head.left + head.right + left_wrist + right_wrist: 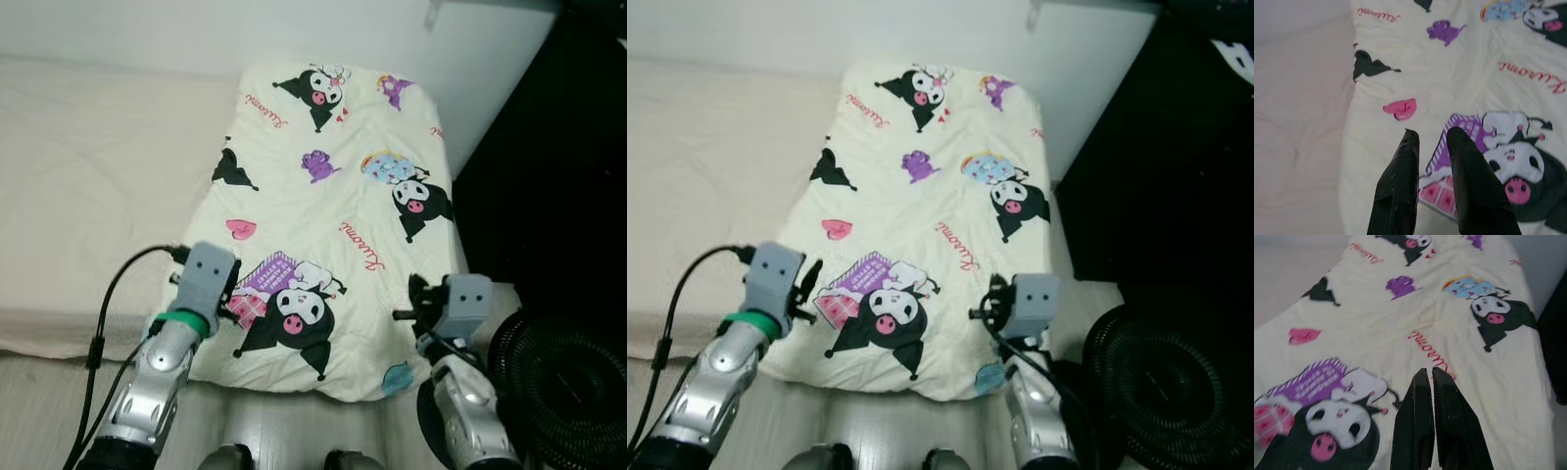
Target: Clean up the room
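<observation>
A folded blanket (328,211) lies on the bed (88,186), at the bed's right end. The bed runs off to the left, and a wall (196,24) stands behind it. To the right of the blanket stands a big cabinet (558,176). A fan (563,392) sits on the floor in front of the cabinet, near the blanket's near right corner. The 2 arms reach out in front of the robot. The left gripper (1432,134) is over the blanket's near left part. The right gripper (1430,372) is over its near right part.
</observation>
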{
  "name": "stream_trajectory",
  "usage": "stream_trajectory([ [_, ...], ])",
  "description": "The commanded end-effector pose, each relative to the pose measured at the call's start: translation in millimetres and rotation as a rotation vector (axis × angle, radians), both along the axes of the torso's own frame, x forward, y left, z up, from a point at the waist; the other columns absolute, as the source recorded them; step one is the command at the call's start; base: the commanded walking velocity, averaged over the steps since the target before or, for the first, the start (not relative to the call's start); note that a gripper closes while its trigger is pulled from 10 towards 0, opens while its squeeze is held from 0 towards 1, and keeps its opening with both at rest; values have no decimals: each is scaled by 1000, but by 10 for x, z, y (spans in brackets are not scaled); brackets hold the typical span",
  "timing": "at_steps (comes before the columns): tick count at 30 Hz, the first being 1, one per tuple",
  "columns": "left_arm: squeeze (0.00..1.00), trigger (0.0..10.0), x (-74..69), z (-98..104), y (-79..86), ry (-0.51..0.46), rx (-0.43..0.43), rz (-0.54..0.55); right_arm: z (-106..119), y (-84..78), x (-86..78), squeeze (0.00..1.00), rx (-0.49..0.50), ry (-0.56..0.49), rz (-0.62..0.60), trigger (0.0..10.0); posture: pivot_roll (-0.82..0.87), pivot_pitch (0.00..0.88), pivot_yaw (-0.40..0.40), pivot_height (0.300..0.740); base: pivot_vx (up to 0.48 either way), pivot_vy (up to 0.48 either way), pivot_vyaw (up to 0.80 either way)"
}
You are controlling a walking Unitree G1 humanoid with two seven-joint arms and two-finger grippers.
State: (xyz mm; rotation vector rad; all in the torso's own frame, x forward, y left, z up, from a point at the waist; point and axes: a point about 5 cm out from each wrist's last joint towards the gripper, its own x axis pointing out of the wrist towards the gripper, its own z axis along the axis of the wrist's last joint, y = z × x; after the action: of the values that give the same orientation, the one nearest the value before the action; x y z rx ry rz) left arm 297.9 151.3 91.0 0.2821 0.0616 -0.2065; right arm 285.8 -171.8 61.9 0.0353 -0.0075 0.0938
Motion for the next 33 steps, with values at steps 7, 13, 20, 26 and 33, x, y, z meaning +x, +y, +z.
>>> stream_trajectory([
  [7, 0, 10000, -107, -239, 23, 76, 26, -5, -300, 71, -110, 0, -46, 123, 8, 10000, -11, 73, 34, 740, 0, 0, 0],
  [13, 0, 10000, -87, -263, -3, 73, 31, -13, -401, 102, -120, 0, -77, 167, 24, 10000, -9, 73, 39, 740, 0, 0, 0],
  [20, 0, 10000, -66, -248, -10, 66, 36, -17, -419, 135, -132, 0, -82, 165, 34, 10000, -23, 84, 52, 740, 0, 0, 0],
  [26, 0, 10000, -97, -252, -78, 68, 30, -48, -427, 19, -208, 0, -98, 148, -2, 10000, -40, 114, 70, 740, 0, 0, 0],
  [33, 0, 10000, -115, -253, 28, 77, 45, -37, -439, -190, -297, 0, -120, 145, -73, 10000, -40, 161, 80, 740, 0, 0, 0],
])
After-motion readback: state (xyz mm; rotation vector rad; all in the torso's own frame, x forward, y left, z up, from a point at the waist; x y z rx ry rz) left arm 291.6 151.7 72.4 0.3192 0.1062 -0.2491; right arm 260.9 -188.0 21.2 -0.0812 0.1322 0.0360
